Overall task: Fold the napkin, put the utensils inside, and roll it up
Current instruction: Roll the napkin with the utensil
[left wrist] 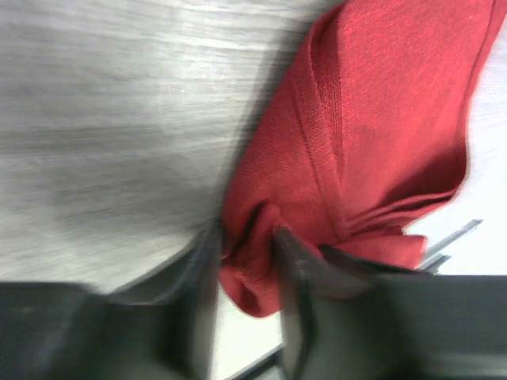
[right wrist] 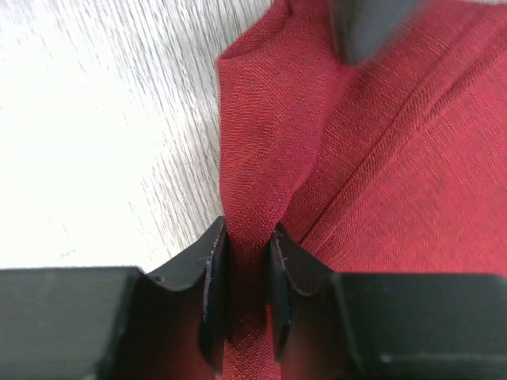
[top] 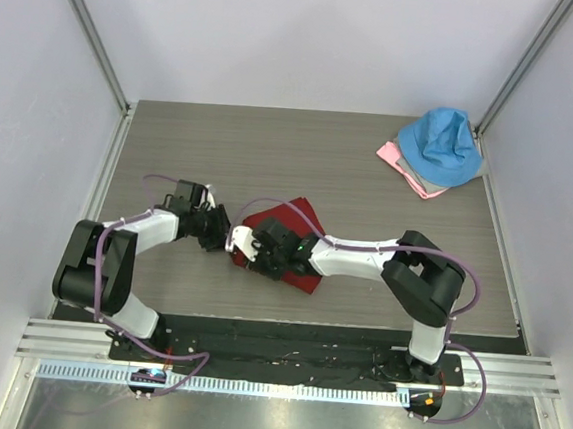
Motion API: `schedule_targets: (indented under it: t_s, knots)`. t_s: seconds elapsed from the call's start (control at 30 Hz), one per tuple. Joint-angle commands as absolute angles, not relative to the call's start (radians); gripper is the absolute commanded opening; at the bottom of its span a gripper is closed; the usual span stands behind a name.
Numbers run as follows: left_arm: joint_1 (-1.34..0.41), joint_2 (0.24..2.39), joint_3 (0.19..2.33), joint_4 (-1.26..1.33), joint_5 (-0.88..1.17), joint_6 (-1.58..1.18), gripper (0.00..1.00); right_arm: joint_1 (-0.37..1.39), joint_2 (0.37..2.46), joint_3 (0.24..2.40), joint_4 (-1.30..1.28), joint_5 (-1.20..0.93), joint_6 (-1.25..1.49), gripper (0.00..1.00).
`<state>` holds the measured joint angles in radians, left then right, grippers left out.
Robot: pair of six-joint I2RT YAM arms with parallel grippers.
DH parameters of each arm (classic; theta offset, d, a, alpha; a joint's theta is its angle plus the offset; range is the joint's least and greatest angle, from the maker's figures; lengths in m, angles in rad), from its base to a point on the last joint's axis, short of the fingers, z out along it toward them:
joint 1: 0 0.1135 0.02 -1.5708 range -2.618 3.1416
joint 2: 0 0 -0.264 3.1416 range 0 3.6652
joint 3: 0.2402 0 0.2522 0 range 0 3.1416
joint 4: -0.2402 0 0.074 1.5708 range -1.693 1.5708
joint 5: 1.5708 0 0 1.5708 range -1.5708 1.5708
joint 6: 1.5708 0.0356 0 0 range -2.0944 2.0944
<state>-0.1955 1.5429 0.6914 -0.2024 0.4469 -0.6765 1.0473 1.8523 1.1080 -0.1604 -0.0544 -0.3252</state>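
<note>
Your napkin (top: 301, 221) is the dark red cloth lying near the middle of the table (top: 222, 149). It is bunched up, with folds and layers in it.

Your right gripper (top: 248, 254) sits at the napkin's left edge. In the right wrist view, this gripper (right wrist: 247, 269) has its two fingers (right wrist: 212, 285) squeezed tight on a thin fold of the napkin (right wrist: 380, 158).

Your left gripper (top: 221, 237) is just to the left of the napkin, very near the right gripper. In the left wrist view, this gripper (left wrist: 247, 265) has its fingers (left wrist: 293, 285) partly open at a bunched corner of the napkin (left wrist: 380, 119). The red cloth puffs out between them.

Far from the napkin, past it and to the right, a bright blue cloth (top: 441, 143) lies in the table's corner. It rests on top of a pale pink cloth (top: 399, 164).
</note>
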Motion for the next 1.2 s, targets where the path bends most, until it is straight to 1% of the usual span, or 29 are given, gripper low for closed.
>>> schedule_targets:
  t_s: [0.0,0.03,0.1,0.17,0.23,0.27,0.37,0.47,0.63,0.77,0.93,0.97,1.17]
  knots:
    - [-0.176,1.441,0.684,-0.232,0.336,-0.658,0.57,0.999,1.870,1.088,-0.157,-0.276,-0.256,0.24]
    - [-0.175,1.402,0.672,-0.235,0.316,-0.660,0.67,0.973,1.870,1.080,-0.150,-0.320,-0.244,0.23]
    - [-0.173,1.368,0.658,-0.238,0.275,-0.661,0.75,0.948,1.862,1.066,-0.130,-0.437,-0.210,0.21]
    - [-0.173,1.330,0.637,-0.229,0.264,-0.670,0.78,0.916,1.858,1.051,-0.101,-0.536,-0.190,0.21]
    - [-0.173,1.307,0.603,-0.180,0.287,-0.679,0.78,0.887,1.862,1.042,-0.068,-0.606,-0.161,0.19]
    - [-0.173,1.284,0.588,-0.158,0.297,-0.683,0.78,0.856,1.867,1.028,-0.048,-0.696,-0.149,0.19]
    - [-0.173,1.270,0.548,-0.084,0.345,-0.701,0.79,0.798,1.896,1.005,0.035,-0.790,-0.083,0.17]
    - [-0.175,1.302,0.535,-0.029,0.377,-0.703,0.79,0.761,1.922,0.980,0.106,-0.860,-0.034,0.16]
    - [-0.176,1.368,0.534,0.078,0.432,-0.706,0.75,0.697,1.951,0.922,0.285,-0.966,0.095,0.14]
    - [-0.192,1.426,0.528,0.173,0.485,-0.719,0.71,0.677,1.991,0.930,0.287,-0.980,0.100,0.13]
    - [-0.235,1.528,0.551,0.248,0.523,-0.719,0.61,0.657,2.028,0.930,0.325,-1.006,0.133,0.12]
    - [-0.241,1.538,0.557,0.247,0.525,-0.719,0.61,0.654,2.031,0.928,0.331,-1.011,0.141,0.12]
    - [-0.262,1.569,0.552,0.249,0.535,-0.716,0.48,0.635,2.048,0.928,0.348,-1.011,0.158,0.12]
